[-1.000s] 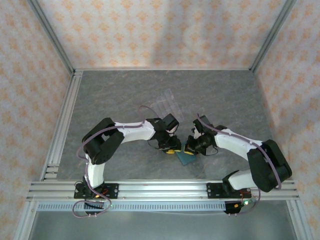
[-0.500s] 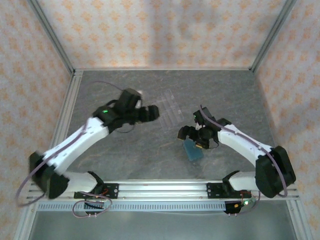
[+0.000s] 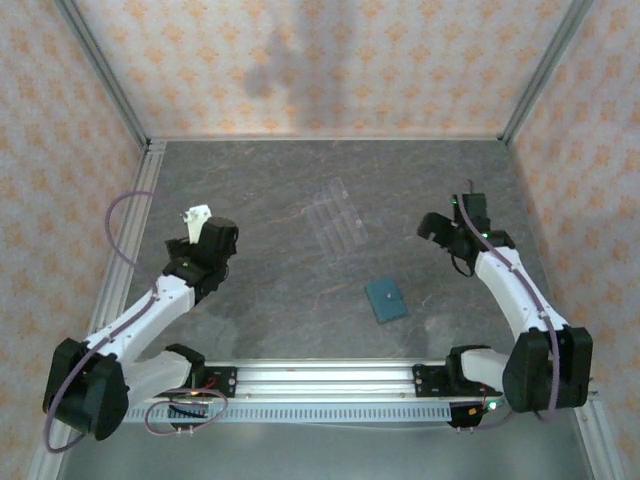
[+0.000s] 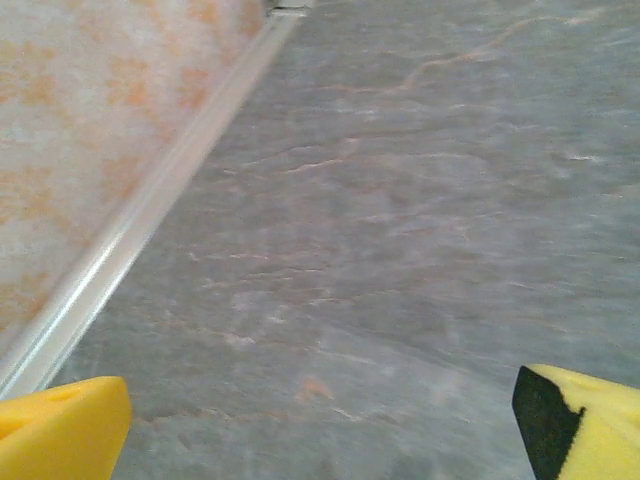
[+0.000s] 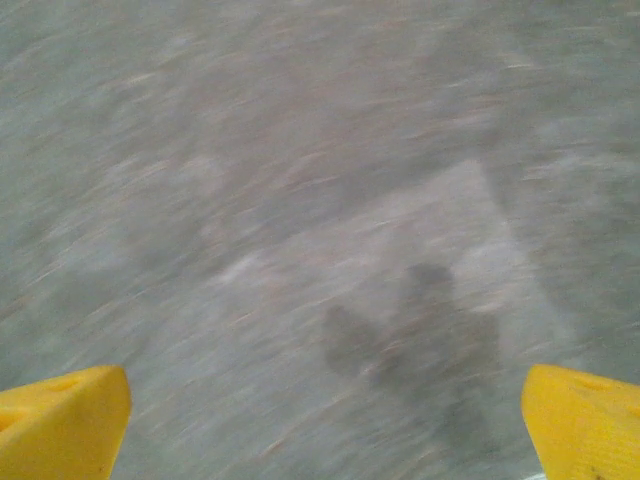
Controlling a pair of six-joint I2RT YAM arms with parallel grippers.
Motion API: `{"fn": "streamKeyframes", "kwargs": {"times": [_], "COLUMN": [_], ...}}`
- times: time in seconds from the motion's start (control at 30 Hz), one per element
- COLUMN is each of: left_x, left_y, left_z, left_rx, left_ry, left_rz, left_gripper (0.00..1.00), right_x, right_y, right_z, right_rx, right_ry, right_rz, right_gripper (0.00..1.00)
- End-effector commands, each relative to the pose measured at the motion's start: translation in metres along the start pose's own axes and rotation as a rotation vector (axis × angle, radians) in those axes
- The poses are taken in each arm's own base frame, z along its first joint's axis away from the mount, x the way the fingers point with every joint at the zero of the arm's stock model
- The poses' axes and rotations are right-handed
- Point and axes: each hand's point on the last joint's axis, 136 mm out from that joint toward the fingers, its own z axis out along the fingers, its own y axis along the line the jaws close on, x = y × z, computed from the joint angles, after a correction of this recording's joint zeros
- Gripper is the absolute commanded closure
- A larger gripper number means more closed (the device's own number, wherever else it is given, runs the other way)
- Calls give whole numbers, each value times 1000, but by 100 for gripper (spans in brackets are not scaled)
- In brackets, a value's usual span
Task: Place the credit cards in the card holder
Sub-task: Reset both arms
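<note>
The card holder (image 3: 386,299) is a small teal-blue square lying flat and closed on the grey table, near the front middle. The credit cards are hidden from me. My left gripper (image 3: 205,232) hangs far to the holder's left, near the left rail. In the left wrist view the left gripper (image 4: 320,430) is open, yellow fingertips (image 4: 60,425) wide apart over bare table. My right gripper (image 3: 436,228) sits to the holder's right and farther back. In the blurred right wrist view the right gripper (image 5: 325,420) is open too, with nothing between its pads (image 5: 580,415).
A clear plastic rack (image 3: 337,215) lies at mid-table behind the holder. An aluminium rail (image 4: 140,225) runs along the patterned left wall (image 4: 90,120). Frame posts stand at the back corners.
Both arms have pulled away from the card holder, the left swinging far left, the right back and to the right. Both grippers have opened. The holder now lies alone.
</note>
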Motion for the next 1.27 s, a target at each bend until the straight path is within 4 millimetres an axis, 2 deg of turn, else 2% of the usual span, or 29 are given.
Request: {"fn": "streamKeyframes", "kwargs": {"times": [0.0, 0.03, 0.1, 0.13, 0.2, 0.27, 0.3, 0.33, 0.37, 0.43, 0.47, 0.5, 0.53, 0.57, 0.6, 0.63, 0.67, 0.7, 0.83, 1.0, 1.07, 1.1, 1.23], "left_x": [-26, -22, -9, -12, -16, -11, -12, -11, -13, -11, -9, -3, 2, -3, -1, 2, -3, 1, -3, -2, -1, 0, 1], "left_y": [11, 14, 13, 16, 10, 12, 7, 3, -4, -14, -23, -28, -24, -22, -23, -22, -22, -23, -30, -33, -45, -54, -54], "left_z": [23, 30, 50, 57, 68, 79, 81, 82, 82, 85, 87, 86, 87, 85, 86, 87, 86, 86, 85, 85, 85, 84, 84], "left_rx": [-82, -102, -82, -81, -5, -11, 1, 15, 48, 97, 136, 170, 155, 146, 141, 136, 140, 139, 170, 182, 256, 310, 322], "left_ry": [-174, -178, -173, -169, -184, -211, -184, -172, -185, -167, -157, -161, -198, -232, -174, -190, -215, -175, -190, -182, -172, -167, -165], "left_rz": [-56, -51, -77, -103, -129, -165, -141, -124, -111, -79, -50, -45, -56, -77, -65, -59, -69, -60, -35, -27, 10, 31, 27], "left_gripper": [1, 1, 0, 0, 1, 0, 0, 0, 0, 0, 0, 0, 0, 0, 0, 0, 0, 0, 0, 0, 1, 0, 0], "right_x": [-41, -44, -58, -62, -72, -69, -65, -61, -61, -60, -56, -53, -50, -57, -56, -56, -52, -44, -47, -45, -41, -42, -41], "right_y": [-26, -32, -30, -33, -39, -42, -49, -52, -45, -28, -11, -7, -9, -11, -11, -12, 0, 11, -14, 0, 8, 8, 9], "right_z": [9, 12, 10, 12, 13, 22, 29, 35, 38, 37, 37, 40, 44, 45, 50, 59, 68, 74, 68, 75, 75, 75, 75], "right_rx": [40, 56, 37, 53, 72, 72, 101, 109, 69, -50, -132, -129, -107, -105, -102, -100, -154, -182, -67, -83, -100, -103, -103], "right_ry": [-198, -239, -386, -439, -556, -620, -608, -600, -603, -567, -548, -527, -529, -583, -587, -563, -539, -520, -602, -554, -555, -559, -557], "right_rz": [34, 18, -93, -106, -114, -123, -111, -106, -122, -48, -106, -132, -143, -132, -148, -143, -195, -253, -158, -229, -267, -266, -267], "right_gripper": [0, 0, 1, 0, 0, 0, 0, 0, 0, 0, 1, 1, 1, 1, 1, 1, 1, 1, 1, 1, 1, 1, 1]}}
